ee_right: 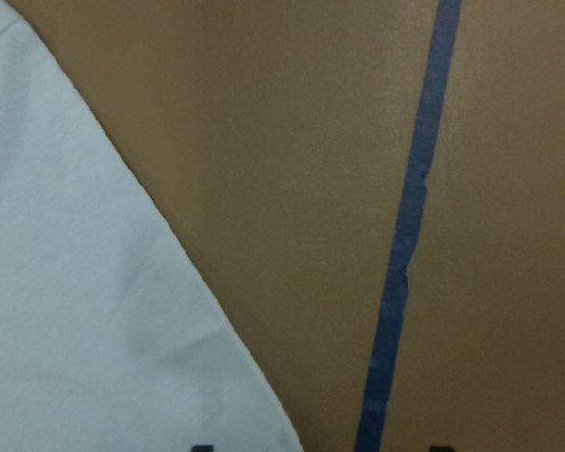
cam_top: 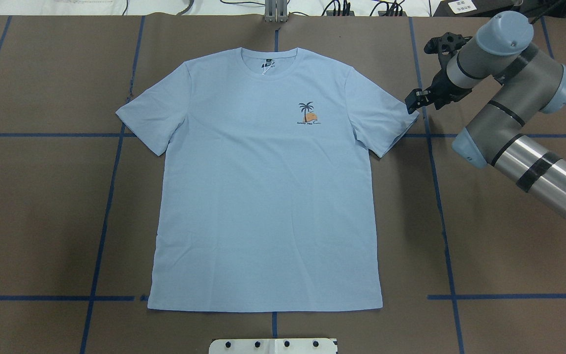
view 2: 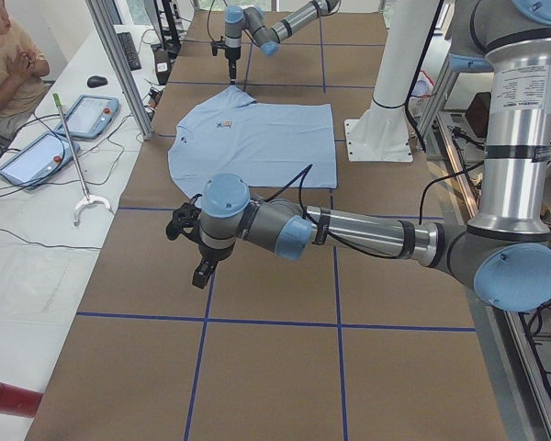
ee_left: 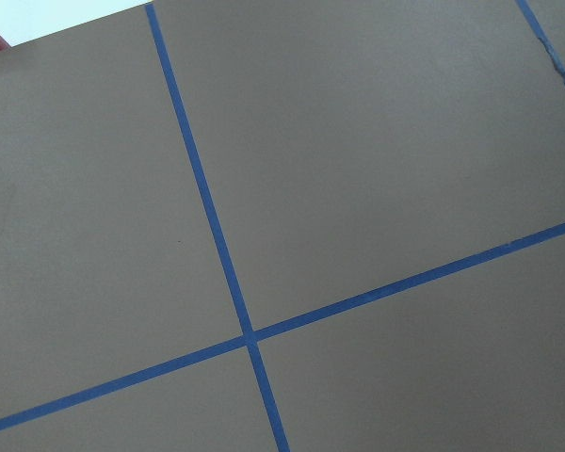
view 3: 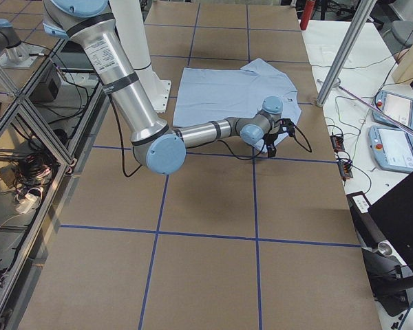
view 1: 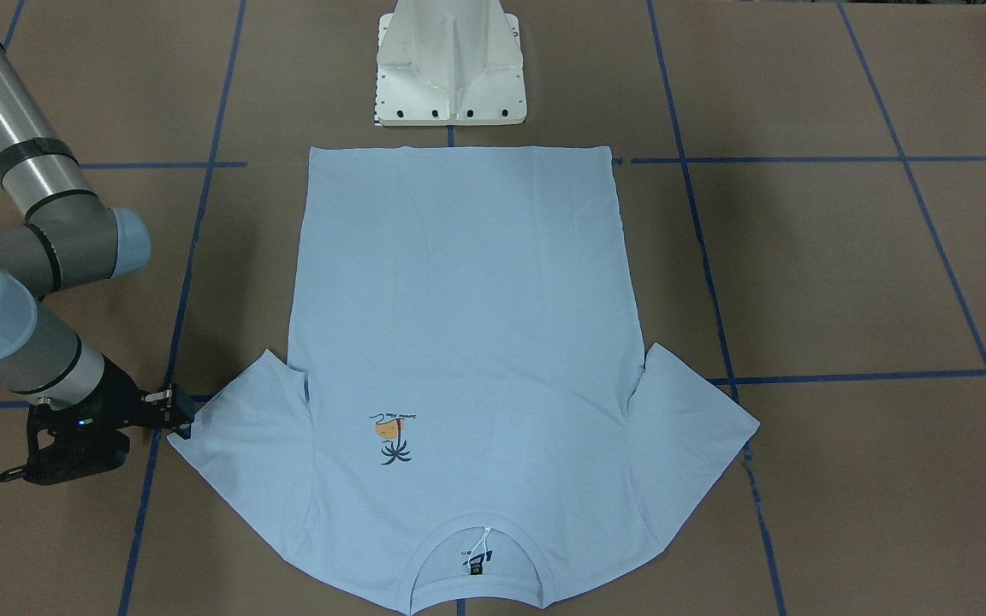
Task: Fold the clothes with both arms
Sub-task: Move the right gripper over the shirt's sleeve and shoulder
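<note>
The light blue short-sleeved T-shirt (cam_top: 263,196) lies flat, one sleeve hem just beside the black right gripper (cam_top: 412,102), whose jaws stand wide. The black left gripper (view 2: 202,274) hangs well apart from the shirt; I cannot tell its spread.

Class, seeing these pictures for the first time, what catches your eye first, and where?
A light blue short-sleeved T-shirt lies spread flat, print up, in the middle of the blue-taped brown table. The right arm's black claw sits at one sleeve tip; the left arm's black claw hangs over bare table, away from the shirt.
</note>
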Tool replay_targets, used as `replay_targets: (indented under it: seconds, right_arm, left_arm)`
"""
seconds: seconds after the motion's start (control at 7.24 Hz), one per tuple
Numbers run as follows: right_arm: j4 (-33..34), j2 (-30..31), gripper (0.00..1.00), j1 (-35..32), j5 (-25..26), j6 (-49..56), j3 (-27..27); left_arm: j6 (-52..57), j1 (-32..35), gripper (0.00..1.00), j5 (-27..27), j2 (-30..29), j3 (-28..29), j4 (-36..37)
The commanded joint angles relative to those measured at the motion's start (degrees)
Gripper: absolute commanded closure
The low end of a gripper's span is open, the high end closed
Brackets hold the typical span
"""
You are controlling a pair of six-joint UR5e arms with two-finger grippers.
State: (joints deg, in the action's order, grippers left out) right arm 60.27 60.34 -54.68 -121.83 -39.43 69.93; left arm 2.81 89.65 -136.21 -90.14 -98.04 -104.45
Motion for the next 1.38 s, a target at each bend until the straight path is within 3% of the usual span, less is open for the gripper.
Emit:
replay_targets:
  seconds: [0.0, 0.14, 0.28, 0.41, 0.69, 1.1, 1.24]
  right_arm:
    - [0.03, 0.04, 0.31, 0.37, -0.60, 0.23, -0.94]
    - [0.03, -0.05, 0.47, 0.37, -0.60, 0.14, -1.03]
    - [0.03, -0.22, 0.91, 0.46, -0.69, 0.14, -0.94]
    - [0.03, -0.75, 1.00, 0.46, -0.69, 0.23, -1.29]
    - [-0.06, -0.84, 1.00, 0.98, -1.04, 0.84, -1.29]
    - [0.11, -8.28, 1.00, 1.50, -5.43, -0.46, -0.59]
    - [0.29, -11.18, 1.00, 3.25, -5.26, -6.91, -0.67]
  left_arm:
    - [0.00, 0.00, 0.00, -0.11, 0.05, -0.14, 0.04]
    - [0.00, 0.00, 0.00, -0.11, -0.04, -0.14, -0.05]
    - [0.00, 0.00, 0.00, -0.11, -0.04, 0.04, -0.05]
    - [0.00, 0.00, 0.00, -0.11, 0.05, -0.05, -0.05]
    - [0.09, 0.00, 0.00, -0.11, 0.14, -0.14, -0.05]
    - [0.00, 0.00, 0.00, -0.20, -0.04, -0.48, -0.05]
    - [0.00, 0.00, 0.00, -0.20, -0.30, -0.57, -0.05]
